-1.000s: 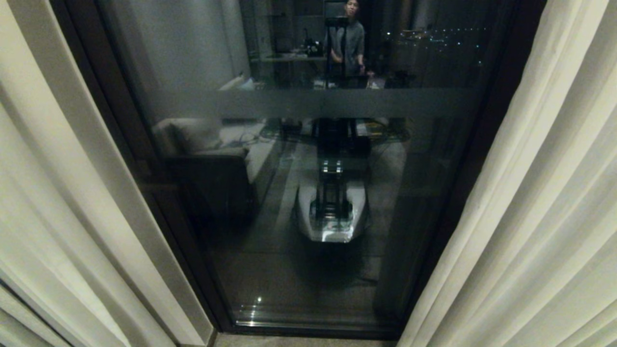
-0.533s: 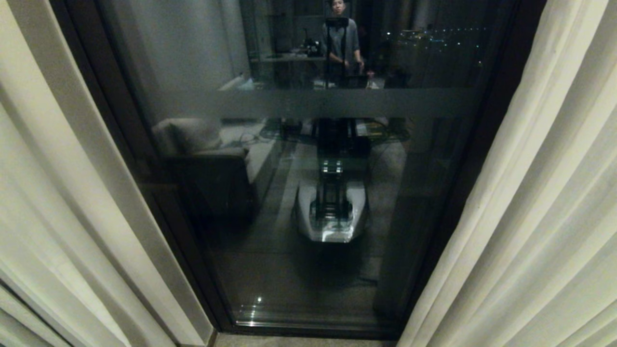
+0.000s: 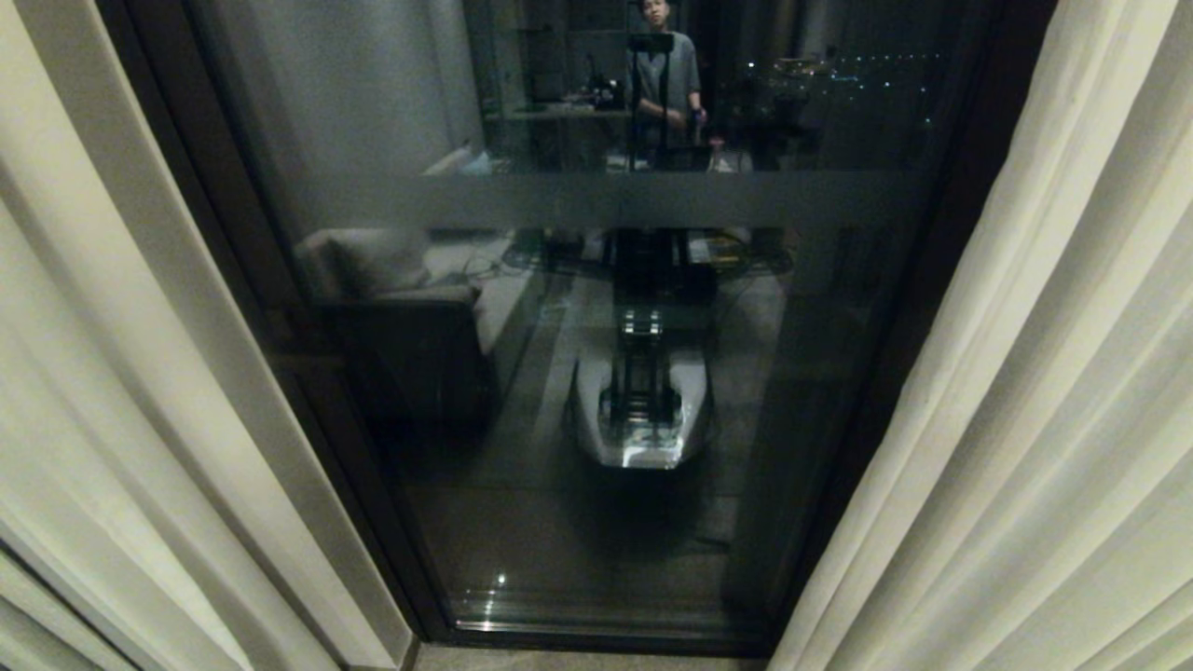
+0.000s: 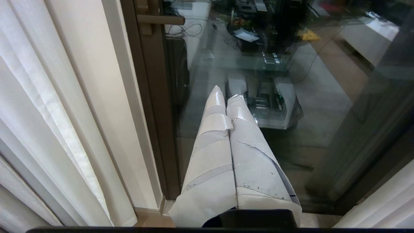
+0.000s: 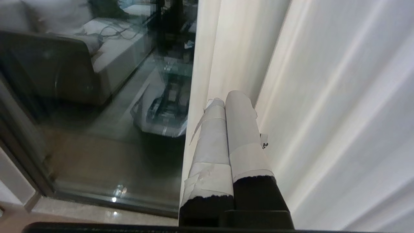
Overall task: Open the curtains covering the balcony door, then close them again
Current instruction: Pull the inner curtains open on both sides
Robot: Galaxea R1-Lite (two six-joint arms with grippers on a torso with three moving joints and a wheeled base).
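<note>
The curtains hang parted in the head view, the left panel [image 3: 112, 373] and the right panel [image 3: 1044, 419] at either side of the balcony door [image 3: 522, 540]. Its dark glass with a frosted band [image 3: 839, 198] is uncovered between them. Neither arm shows in the head view. In the left wrist view my left gripper [image 4: 226, 94] is shut and empty, pointing at the glass beside the dark door frame [image 4: 152, 97] and apart from the left panel [image 4: 48, 113]. My right gripper [image 5: 226, 97] is shut and empty, close against the inner edge of the right panel [image 5: 323, 97].
The glass reflects my own white base [image 3: 641, 410], a sofa [image 3: 401, 317] and a standing person [image 3: 664, 84] in the room behind me. A door handle [image 4: 160, 20] sticks out from the frame. A strip of floor [image 3: 578, 660] lies at the door's foot.
The person reflected in the glass has shifted a little. The curtains and the door look the same in the head view.
</note>
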